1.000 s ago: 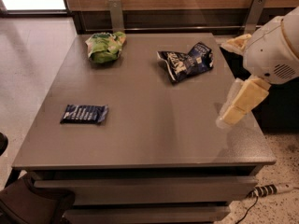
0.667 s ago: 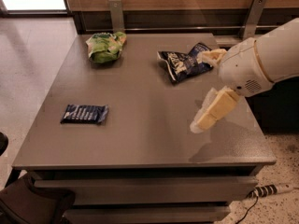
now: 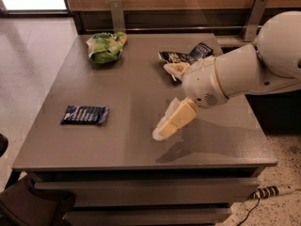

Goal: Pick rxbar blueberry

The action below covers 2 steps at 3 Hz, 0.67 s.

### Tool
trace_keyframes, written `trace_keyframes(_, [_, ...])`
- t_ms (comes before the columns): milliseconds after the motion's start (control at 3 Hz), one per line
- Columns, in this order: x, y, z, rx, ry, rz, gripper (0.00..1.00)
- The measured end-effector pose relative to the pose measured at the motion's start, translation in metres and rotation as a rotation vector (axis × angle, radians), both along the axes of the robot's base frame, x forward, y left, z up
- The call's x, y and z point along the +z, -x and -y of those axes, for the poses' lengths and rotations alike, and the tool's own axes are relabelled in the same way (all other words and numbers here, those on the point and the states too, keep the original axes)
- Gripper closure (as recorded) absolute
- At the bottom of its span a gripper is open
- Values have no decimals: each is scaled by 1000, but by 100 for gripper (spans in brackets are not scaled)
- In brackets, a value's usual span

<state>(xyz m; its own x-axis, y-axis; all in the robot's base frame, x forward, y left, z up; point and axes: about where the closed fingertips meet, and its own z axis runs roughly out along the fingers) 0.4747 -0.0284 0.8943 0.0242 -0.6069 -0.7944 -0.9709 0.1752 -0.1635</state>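
The rxbar blueberry is a small flat dark navy wrapper with pale lettering. It lies flat near the left edge of the grey table. My gripper hangs over the middle of the table, well to the right of the bar, with its pale fingers pointing down and to the left. Nothing is held in it. The white arm reaches in from the right.
A green snack bag lies at the back left. A puffy dark blue chip bag lies at the back, partly hidden behind my arm. A wooden wall with metal brackets runs along the back. A power strip lies on the floor at the right.
My arm and gripper have swung leftwards from the table's right edge towards its middle, closer to the bar. The bar and both bags have not moved.
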Motion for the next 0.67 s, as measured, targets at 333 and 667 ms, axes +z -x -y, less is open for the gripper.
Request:
trace_keyframes(333, [0, 0, 0, 0, 0, 0, 0])
trace_keyframes(667, [-28, -24, -49, 38, -15, -43, 0])
